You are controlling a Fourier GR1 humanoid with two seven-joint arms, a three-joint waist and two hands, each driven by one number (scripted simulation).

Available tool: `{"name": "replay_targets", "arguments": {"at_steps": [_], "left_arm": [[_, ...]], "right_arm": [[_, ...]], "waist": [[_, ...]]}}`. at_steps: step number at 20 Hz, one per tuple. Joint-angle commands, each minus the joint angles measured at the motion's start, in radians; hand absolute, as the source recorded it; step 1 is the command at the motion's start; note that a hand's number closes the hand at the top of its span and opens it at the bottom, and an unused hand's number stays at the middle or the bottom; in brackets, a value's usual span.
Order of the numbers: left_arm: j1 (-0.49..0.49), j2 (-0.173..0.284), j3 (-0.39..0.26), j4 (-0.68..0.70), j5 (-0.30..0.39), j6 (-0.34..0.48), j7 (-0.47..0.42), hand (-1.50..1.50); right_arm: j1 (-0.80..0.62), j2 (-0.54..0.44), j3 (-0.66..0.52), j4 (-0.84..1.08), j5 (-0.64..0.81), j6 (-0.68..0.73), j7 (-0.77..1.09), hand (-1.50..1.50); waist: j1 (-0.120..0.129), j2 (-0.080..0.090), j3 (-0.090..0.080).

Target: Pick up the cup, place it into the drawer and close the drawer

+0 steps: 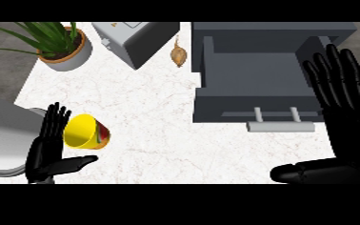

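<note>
One cup (85, 132) is what I am after, and I see it standing upright on the counter (162, 124) at the lower left, its yellow mouth facing up and left and a red patch showing on its outer wall. My left hand (48, 145) stands just beside it on the left, fingers straight and pointing up the view, thumb stuck out to the right below the cup; the fingers look to touch or overlap the cup's rim, but nothing is curled round it, so I read the hand as spread and holding nothing. Well apart to the right, the grey drawer (260, 71) stands pulled out and I can see down into its hollow, with its pale handle (280, 122) on the front edge facing me. My right hand (336, 88) shows at the right edge, over the drawer's right side, fingers straight and spread upward, thumb lying along the bottom toward the left; it grips nothing either. Farther back on the counter I see an onion (178, 53) just left of the drawer, a grey toaster (137, 40) set at an angle, and a potted plant (62, 45) in the far left corner.
</note>
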State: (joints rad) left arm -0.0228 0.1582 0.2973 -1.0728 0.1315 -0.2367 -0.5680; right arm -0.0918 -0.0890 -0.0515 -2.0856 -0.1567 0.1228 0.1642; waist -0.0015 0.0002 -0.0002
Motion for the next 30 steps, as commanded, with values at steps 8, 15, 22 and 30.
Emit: {"name": "replay_targets", "arguments": {"at_steps": [8,15,22,30], "left_arm": [[-0.113,0.047,0.002,0.233,-0.018,0.011,-0.118,-1.5],[-0.175,0.072,0.001,0.456,-0.032,-0.053,-0.272,-1.5],[-0.262,0.108,0.018,0.556,0.005,-0.089,-0.277,-1.5],[-0.307,0.099,0.015,0.632,0.036,-0.161,-0.293,-1.5]], "right_arm": [[-0.031,0.027,0.043,0.03,0.054,-0.029,0.007,-1.5],[0.015,0.037,0.075,-0.079,0.061,-0.036,0.056,-1.5],[-0.007,0.01,0.027,-0.026,0.016,0.005,0.026,-1.5],[-0.027,0.0,-0.011,-0.002,-0.024,0.009,0.039,-1.5]], "waist": [[0.001,0.0,0.0],[-0.004,0.0,0.0],[-0.004,0.001,0.0],[-0.003,0.001,0.0]]}}
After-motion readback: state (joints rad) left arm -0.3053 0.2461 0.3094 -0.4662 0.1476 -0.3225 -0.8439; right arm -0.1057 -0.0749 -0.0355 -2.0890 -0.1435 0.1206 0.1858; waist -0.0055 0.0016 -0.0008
